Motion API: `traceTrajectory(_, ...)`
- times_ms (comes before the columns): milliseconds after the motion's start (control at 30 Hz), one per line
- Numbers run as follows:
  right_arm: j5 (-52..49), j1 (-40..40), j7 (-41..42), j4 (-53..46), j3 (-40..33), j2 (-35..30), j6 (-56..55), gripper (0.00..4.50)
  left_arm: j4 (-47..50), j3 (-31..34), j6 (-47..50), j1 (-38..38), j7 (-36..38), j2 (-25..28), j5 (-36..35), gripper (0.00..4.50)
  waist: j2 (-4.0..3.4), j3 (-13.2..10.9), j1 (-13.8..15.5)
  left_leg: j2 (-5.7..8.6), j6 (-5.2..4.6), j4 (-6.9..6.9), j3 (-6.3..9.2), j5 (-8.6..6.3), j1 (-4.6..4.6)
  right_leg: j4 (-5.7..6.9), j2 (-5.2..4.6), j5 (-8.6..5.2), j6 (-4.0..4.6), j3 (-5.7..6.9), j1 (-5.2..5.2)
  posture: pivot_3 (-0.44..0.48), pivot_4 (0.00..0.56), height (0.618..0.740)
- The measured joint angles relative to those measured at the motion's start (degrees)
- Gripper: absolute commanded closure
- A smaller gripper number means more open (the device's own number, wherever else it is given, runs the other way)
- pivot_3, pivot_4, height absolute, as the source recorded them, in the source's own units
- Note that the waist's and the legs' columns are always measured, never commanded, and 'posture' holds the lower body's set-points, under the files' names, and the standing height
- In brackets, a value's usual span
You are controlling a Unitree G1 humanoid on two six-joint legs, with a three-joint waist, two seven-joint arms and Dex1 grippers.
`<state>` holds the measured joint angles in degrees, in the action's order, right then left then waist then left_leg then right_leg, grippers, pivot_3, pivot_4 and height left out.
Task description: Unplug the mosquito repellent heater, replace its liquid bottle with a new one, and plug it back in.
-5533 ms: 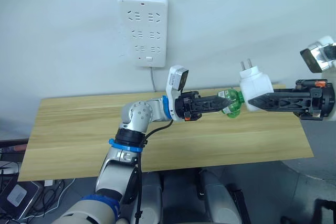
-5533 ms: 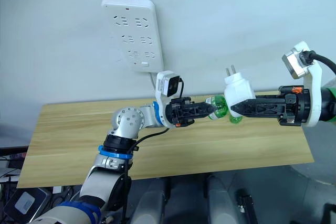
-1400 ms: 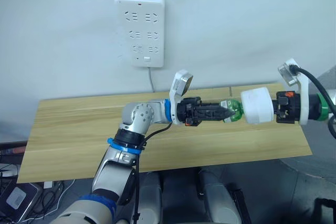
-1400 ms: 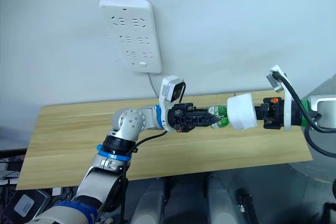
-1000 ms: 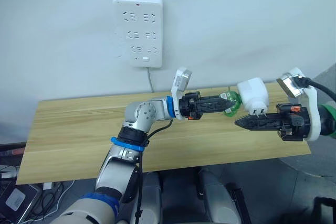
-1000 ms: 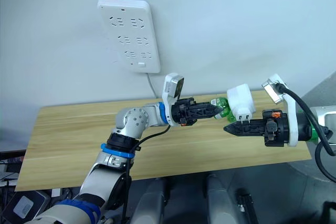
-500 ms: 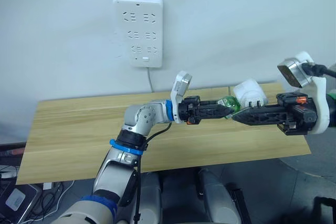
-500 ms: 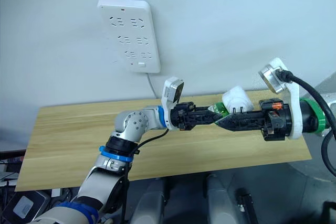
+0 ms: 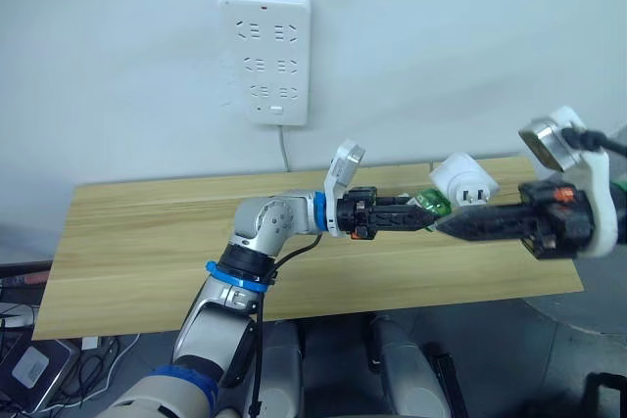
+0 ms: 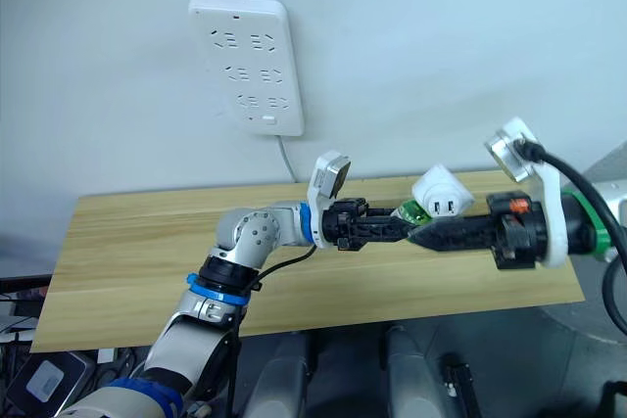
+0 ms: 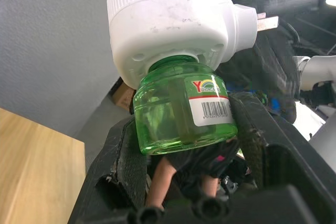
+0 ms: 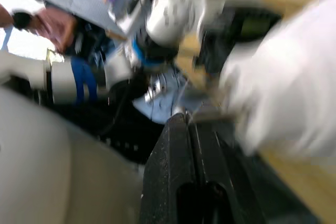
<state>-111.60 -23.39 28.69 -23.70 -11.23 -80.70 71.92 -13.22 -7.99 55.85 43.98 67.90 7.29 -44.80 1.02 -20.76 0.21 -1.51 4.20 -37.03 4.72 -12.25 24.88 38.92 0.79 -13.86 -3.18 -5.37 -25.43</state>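
My left gripper [image 9: 423, 214] is shut on the green liquid bottle [image 11: 181, 111], held out level over the table. The white mosquito repellent heater [image 9: 465, 179] sits on the bottle's neck, its two prongs [image 9: 475, 194] turned toward me. My right gripper [image 9: 443, 226] comes in from the right. Its black fingers [image 12: 184, 129] are shut together, their tips just under the heater [image 12: 283, 98] and beside the bottle [image 9: 432, 206]. I cannot tell whether those tips touch the heater. Nothing is between them.
A long white power strip [image 9: 265, 56] hangs on the wall above the table's back edge, its cord running down behind. The wooden table [image 9: 147, 232] lies under both arms.
Over the last second my right gripper moved a little sideways and its wrist rolled. The heater turned on the bottle, prongs swinging to face me. My left gripper kept its hold.
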Motion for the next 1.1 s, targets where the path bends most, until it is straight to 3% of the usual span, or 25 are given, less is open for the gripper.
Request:
traceTrajectory(67,6.5,6.5,2.8,-5.5,-7.4,0.2,0.7,3.91,-0.5,-0.2,0.8,0.6,1.5,1.7,-0.1,2.19,0.01,0.0,-0.1,0.00,0.00,0.00,-0.01,0.00,-0.02,0.03,0.02,-0.13,-0.21,-0.02,0.00,0.116,0.313,0.740)
traceTrajectory(133,21.5,15.4,9.8,-12.6,-13.9,1.1,-1.4,3.19,-0.5,-0.8,1.9,0.9,4.3,4.6,-0.2,2.19,-0.01,0.0,-0.2,-0.02,0.01,0.00,0.00,0.01,-0.07,0.05,0.06,-0.13,-0.22,-0.01,-0.02,0.105,0.311,0.740)
traceTrajectory(200,40.4,26.2,18.8,-16.3,-17.5,3.4,-11.0,2.54,0.0,-2.0,3.0,0.6,8.1,8.8,-0.2,2.19,0.03,0.0,-0.2,-0.02,0.05,-0.02,0.03,0.03,-0.09,0.04,0.10,-0.14,-0.23,0.05,0.00,0.101,0.309,0.740)
traceTrajectory(267,55.1,32.0,25.0,-15.3,-18.7,7.5,-22.9,1.91,1.0,-4.1,3.3,-0.3,11.9,12.7,0.2,2.19,0.03,0.0,-0.3,0.00,0.08,-0.02,-0.03,0.05,-0.11,0.03,0.05,-0.14,-0.24,-0.02,0.01,0.101,0.309,0.740)
traceTrajectory(400,73.8,30.9,33.4,-8.7,-16.7,12.7,-46.7,0.48,2.0,-8.9,3.1,-1.2,18.7,17.3,1.8,2.19,0.03,0.0,-0.4,0.02,0.15,-0.05,-0.10,0.08,-0.14,0.01,0.03,-0.07,-0.35,-0.12,0.07,0.098,0.311,0.740)
traceTrajectory(467,76.7,28.3,36.6,-7.4,-13.8,14.2,-53.4,0.06,2.0,-10.4,2.4,-1.2,20.7,18.3,2.6,2.19,0.04,0.0,-0.5,0.00,0.15,-0.04,-0.10,0.09,-0.19,0.03,0.05,-0.04,-0.35,-0.13,0.11,0.099,0.310,0.740)
traceTrajectory(767,83.2,12.9,43.5,-6.9,3.6,19.3,-66.5,0.06,0.6,-16.7,-2.8,0.8,23.3,20.3,4.2,2.19,0.04,0.0,-0.5,0.00,0.14,-0.03,-0.04,0.09,-0.17,0.04,0.03,-0.02,-0.30,-0.11,0.10,0.113,0.314,0.740)
traceTrajectory(1100,90.4,6.5,46.5,-3.9,11.6,23.7,-76.1,0.06,-0.2,-19.5,-4.0,3.3,23.8,20.6,1.5,2.19,0.04,0.0,-0.4,0.01,0.13,-0.06,-0.03,0.10,-0.17,0.08,0.03,0.00,-0.27,-0.10,0.10,0.103,0.315,0.740)
